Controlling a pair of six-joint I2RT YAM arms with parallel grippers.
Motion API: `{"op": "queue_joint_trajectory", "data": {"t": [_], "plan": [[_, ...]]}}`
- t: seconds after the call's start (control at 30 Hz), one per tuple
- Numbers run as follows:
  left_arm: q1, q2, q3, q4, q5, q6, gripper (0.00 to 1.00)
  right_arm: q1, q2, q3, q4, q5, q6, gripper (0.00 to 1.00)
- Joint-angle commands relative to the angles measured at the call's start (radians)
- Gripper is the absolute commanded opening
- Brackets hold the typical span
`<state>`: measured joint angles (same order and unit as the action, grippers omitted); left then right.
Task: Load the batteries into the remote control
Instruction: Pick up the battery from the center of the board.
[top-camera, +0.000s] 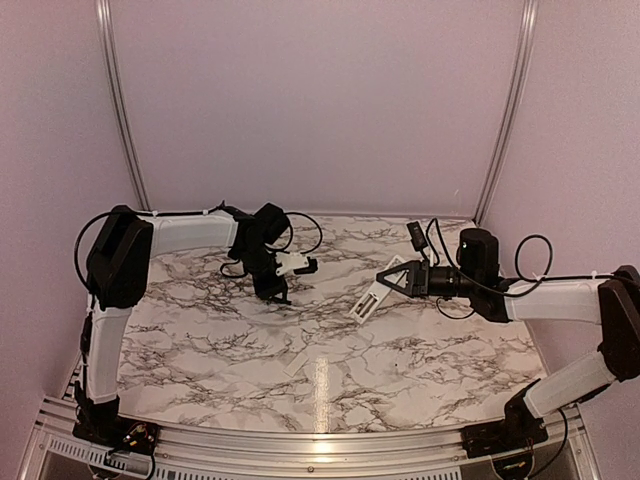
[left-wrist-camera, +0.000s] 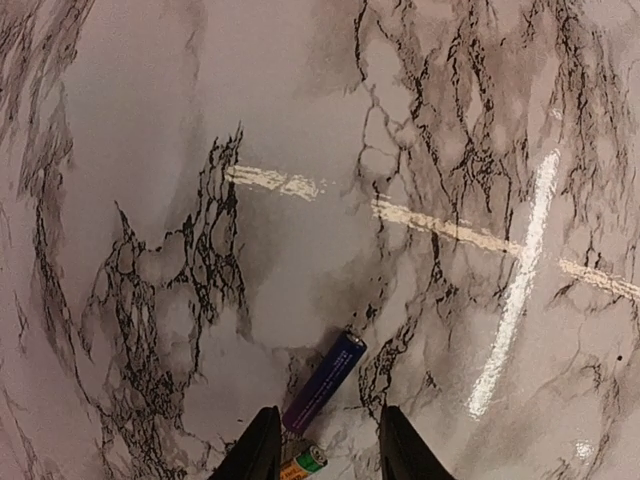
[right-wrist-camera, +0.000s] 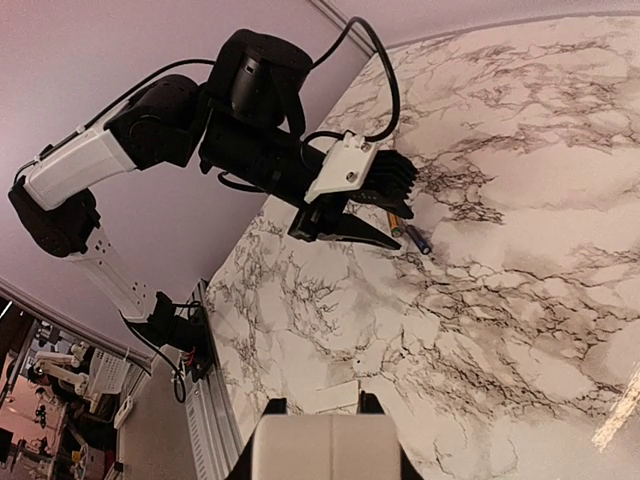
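The marble table (top-camera: 200, 330) is reached over by both arms. The remote control (top-camera: 368, 303) is held clamped in the right gripper (top-camera: 383, 283), right of the table's middle. The left gripper (left-wrist-camera: 328, 412) is seen partly open, straddling but not gripping a green-tipped battery (left-wrist-camera: 303, 463). A purple battery (left-wrist-camera: 325, 380) lies just ahead.

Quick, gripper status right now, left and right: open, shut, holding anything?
Left gripper: open, straddling the green-tipped battery, no grip yet.
Right gripper: shut on the remote control.
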<state>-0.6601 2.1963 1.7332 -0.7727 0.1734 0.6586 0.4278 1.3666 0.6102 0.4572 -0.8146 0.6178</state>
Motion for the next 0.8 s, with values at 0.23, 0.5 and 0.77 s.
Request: {"op": "queue_joint_trajectory", "data": {"t": [0.23,0.5,0.77], "plan": [[-0.019,0.088,0.079,-0.06,-0.007,0.047,0.29,-0.007,-0.002,0.004,0.04,-0.008,0.009,0.0],[-0.037,0.127,0.105,-0.06,-0.053,0.062,0.11,-0.007,-0.013,0.006,0.023,-0.001,0.0,0.0],[-0.066,0.143,0.173,-0.017,0.036,-0.029,0.0,-0.007,-0.032,0.011,-0.03,0.014,-0.023,0.0]]}}
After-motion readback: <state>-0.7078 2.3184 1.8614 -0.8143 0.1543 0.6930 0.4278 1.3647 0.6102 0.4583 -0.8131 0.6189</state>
